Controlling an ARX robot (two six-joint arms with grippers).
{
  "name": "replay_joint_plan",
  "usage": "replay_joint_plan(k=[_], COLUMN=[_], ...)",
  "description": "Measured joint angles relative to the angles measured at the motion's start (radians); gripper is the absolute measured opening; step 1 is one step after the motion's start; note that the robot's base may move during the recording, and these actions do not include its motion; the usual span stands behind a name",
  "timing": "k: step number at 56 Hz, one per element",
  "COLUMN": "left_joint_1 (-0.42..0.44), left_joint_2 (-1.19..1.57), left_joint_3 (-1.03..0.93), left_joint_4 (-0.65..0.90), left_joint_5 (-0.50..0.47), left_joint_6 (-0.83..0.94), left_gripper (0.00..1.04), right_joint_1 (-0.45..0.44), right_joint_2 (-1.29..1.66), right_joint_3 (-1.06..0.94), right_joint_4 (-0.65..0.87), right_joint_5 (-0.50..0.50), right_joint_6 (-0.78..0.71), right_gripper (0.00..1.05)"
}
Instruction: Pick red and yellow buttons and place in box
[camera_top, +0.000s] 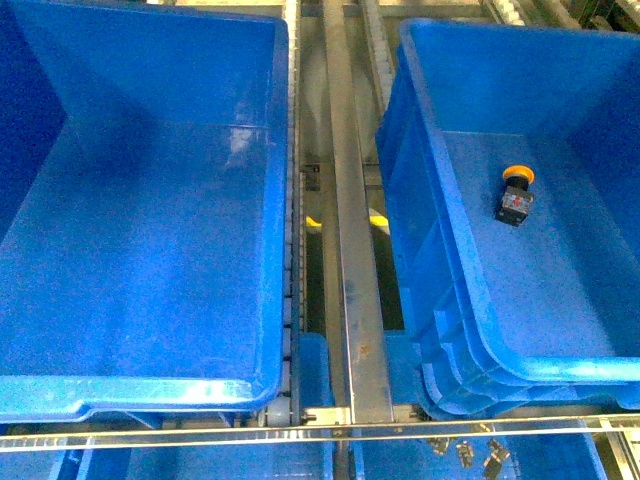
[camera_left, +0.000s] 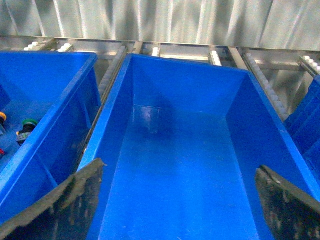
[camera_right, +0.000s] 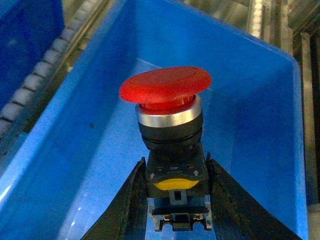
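My right hand (camera_right: 172, 200) is clamped on the black body of a push-button switch with a round red mushroom cap (camera_right: 166, 86), and it hangs over a deep blue plastic box (camera_right: 260, 125). My left hand (camera_left: 177, 200) has its fingers (camera_left: 65, 205) wide apart above another deep blue box (camera_left: 190, 165) with a bare floor. In the front view, a switch with a yellow-orange cap (camera_top: 516, 192) lies on the floor of the right blue box (camera_top: 560, 290), toward its far side. A metal rail (camera_top: 352, 250) runs between the two boxes.
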Motion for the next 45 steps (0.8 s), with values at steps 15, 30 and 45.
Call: replay_joint_plan(k=[15,30,45], left_joint_1=[0.0,0.0,0.0], left_joint_2=[0.0,0.0,0.0], left_joint_3=[0.0,0.0,0.0], left_joint_4=[0.0,0.0,0.0], left_joint_5=[0.0,0.0,0.0], left_joint_6=[0.0,-0.001,0.0], left_gripper=[0.43,0.3,0.72], right_joint_1=[-0.04,-0.046,-0.04], right_joint_2=[0.324,0.543,0.647], right_joint_3=[0.181,0.386,0.525], right_joint_4=[0.075,0.072,0.005], right_joint_5=[0.01,0.051,0.069], right_joint_6=[0.055,0.166,0.291], right_gripper=[0.27,0.27,0.27])
